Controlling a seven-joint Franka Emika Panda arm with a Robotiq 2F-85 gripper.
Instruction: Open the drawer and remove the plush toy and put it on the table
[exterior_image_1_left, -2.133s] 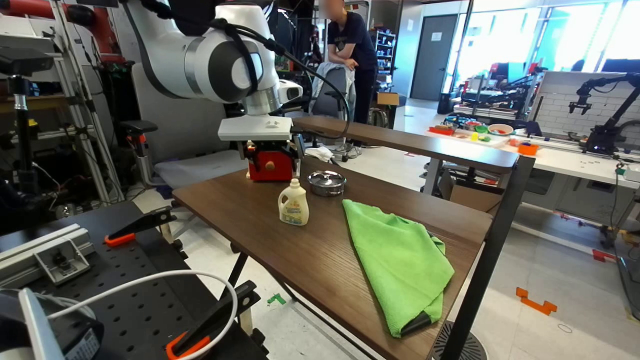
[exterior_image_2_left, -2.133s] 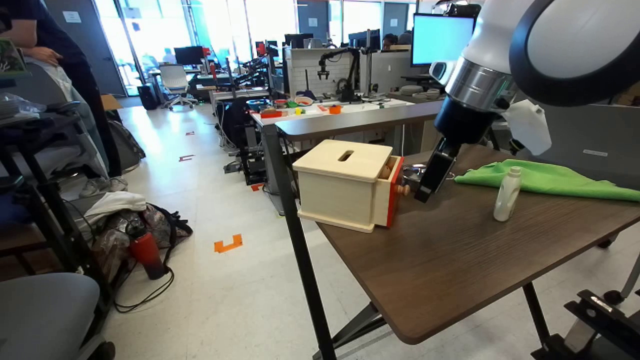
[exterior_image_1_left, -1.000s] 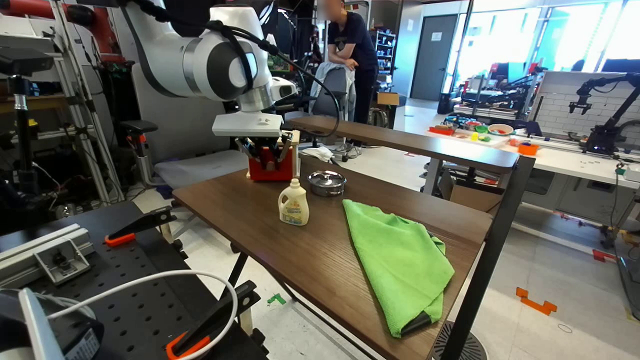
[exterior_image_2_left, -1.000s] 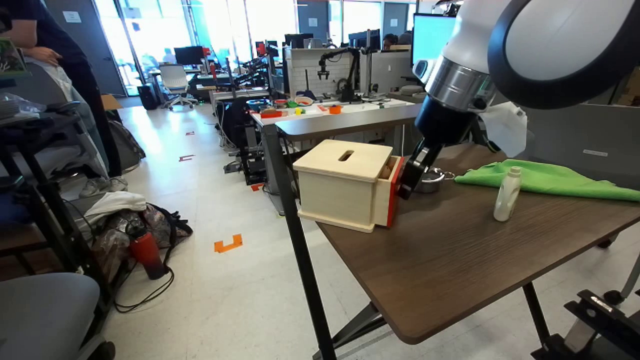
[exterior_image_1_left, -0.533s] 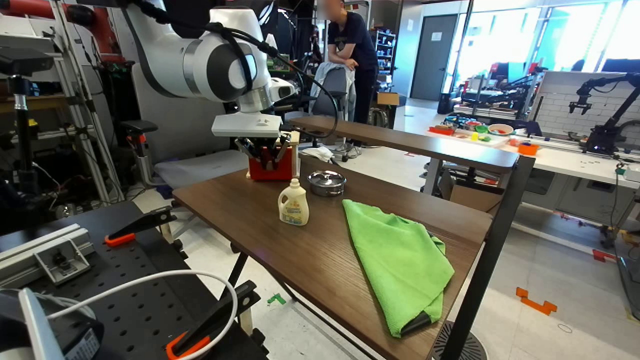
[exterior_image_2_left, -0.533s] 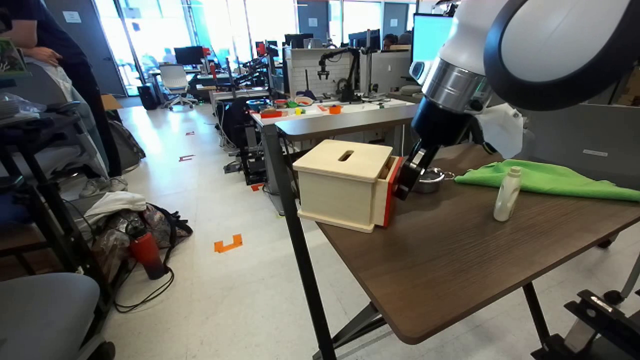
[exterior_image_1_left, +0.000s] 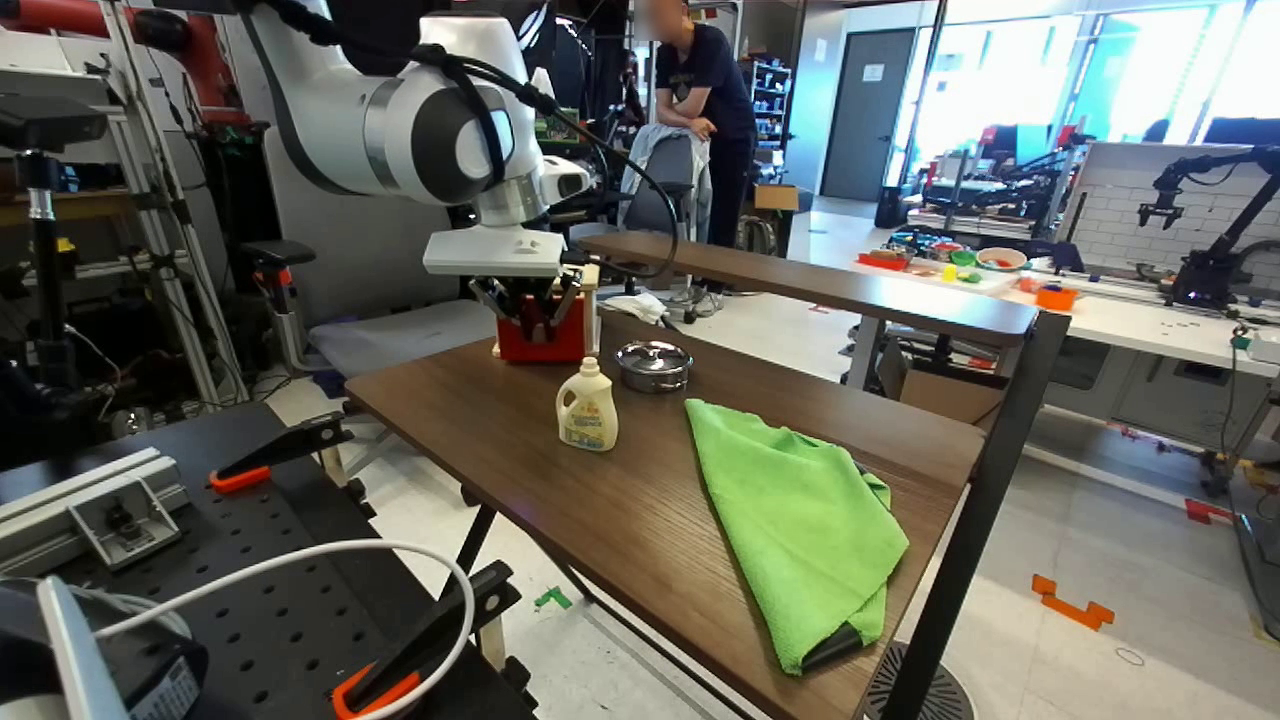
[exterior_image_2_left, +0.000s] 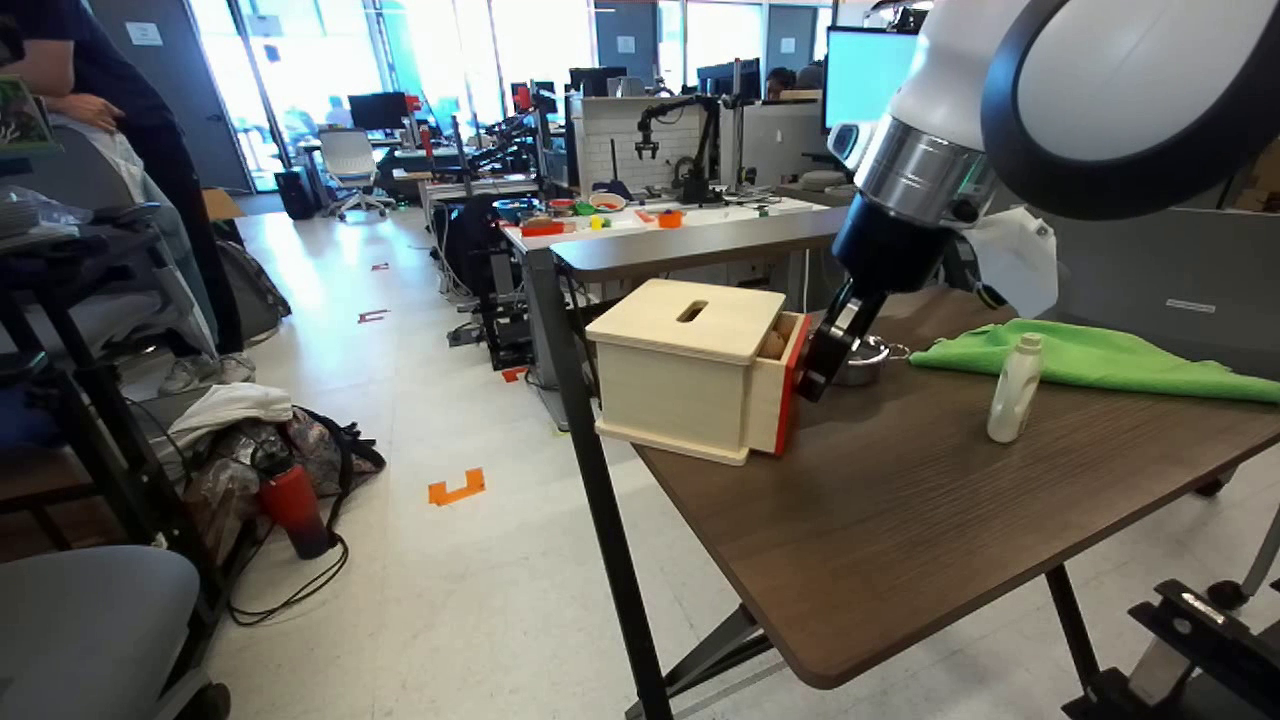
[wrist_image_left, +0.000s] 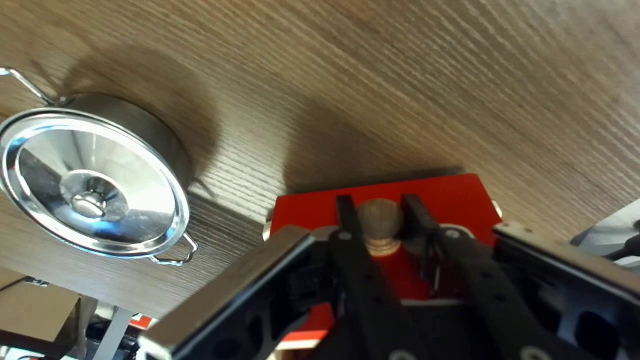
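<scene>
The drawer has a red front and sits partly out of a pale wooden box at one end of the dark brown table. On its front is a round wooden knob. My gripper has its black fingers on both sides of this knob, shut on it. In an exterior view the fingertips stand against the red front, hiding the knob. Something brown shows in the narrow gap above the drawer; whether it is the plush toy I cannot tell.
Close beside the drawer stands a lidded metal pot. A cream bottle is upright on the table in front of the box, and a green cloth lies farther along. A raised brown shelf runs along one long side.
Two seconds ago my gripper stood off the drawer front with its jaws wider; it has since moved in and shut on the knob. Over the last half second the drawer has slid slightly outward.
</scene>
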